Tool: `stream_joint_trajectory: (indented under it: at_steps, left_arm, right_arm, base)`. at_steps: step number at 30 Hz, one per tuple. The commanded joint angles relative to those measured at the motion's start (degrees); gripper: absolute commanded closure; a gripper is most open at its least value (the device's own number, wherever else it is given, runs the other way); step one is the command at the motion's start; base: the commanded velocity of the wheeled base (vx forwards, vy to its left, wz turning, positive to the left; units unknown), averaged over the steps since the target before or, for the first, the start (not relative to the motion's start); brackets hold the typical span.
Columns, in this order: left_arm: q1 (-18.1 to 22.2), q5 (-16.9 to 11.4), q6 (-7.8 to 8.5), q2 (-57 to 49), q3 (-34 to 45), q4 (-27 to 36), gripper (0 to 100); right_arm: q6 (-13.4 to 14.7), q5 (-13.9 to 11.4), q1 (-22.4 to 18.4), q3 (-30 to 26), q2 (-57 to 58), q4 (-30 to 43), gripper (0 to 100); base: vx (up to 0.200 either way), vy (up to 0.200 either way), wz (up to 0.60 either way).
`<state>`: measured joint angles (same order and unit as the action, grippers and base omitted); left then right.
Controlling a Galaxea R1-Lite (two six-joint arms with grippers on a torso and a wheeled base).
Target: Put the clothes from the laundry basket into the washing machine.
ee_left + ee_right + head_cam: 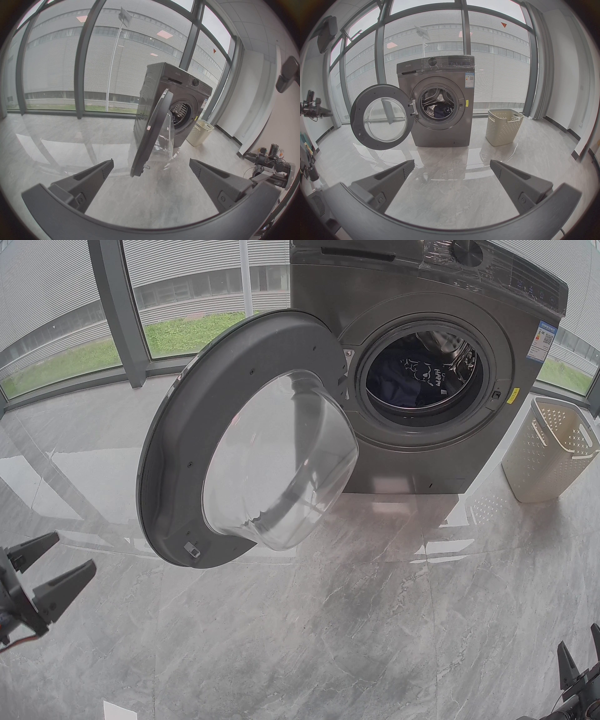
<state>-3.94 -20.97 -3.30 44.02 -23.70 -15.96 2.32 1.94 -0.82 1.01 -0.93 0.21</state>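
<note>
Head view: dark clothes (415, 380) seen inside washing machine (325, 296) drum, upper right; door (187, 440) open. Laundry basket (550, 452) at right edge appears emptied. Left gripper (75, 549), lower left, and right gripper (576, 635), lower right: fingers spread wide, nothing held. Loading judged essentially done.

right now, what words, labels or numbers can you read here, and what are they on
Nothing reads clearly.
Blue-white label on washer front: too small.
Yellow sticker beside the washer opening: too small.
White print on dark cloth inside the washer: blurred.
Panel markings: too small.
</note>
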Motion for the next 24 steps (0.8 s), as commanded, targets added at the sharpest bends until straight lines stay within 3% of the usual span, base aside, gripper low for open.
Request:
stream_joint_trajectory:
  at_steps: [1,7,17,20,24]
  left_arm:
    - [-4.9,-1.7,-0.12,16.9,-6.4,-4.9,0]
    - [-6.9,-1.4,-0.12,25.0,-9.1,-11.5,0]
    - [-10.9,-1.5,-0.39,32.2,-11.5,-17.1,0]
    - [-17.2,-1.5,-1.09,31.4,-10.8,-18.8,0]
    - [-25.1,-1.3,-4.17,27.9,-9.9,-18.1,0]
  right_arm:
    - [0.1,0.0,0.0,-0.9,0.6,0.0,0]
    - [0.0,0.0,0.0,-0.9,0.6,0.0,0]
    - [0.0,0.0,0.0,-0.9,0.6,0.1,0]
    - [0.0,0.0,0.0,-0.9,0.6,0.0,0]
    - [0.0,0.0,0.0,-0.9,0.6,0.0,0]
  base:
    - [0.000,0.000,0.00]
    - [0.000,0.000,0.00]
    - [0.000,0.000,0.00]
    - [0.000,0.000,0.00]
    - [0.000,0.000,0.00]
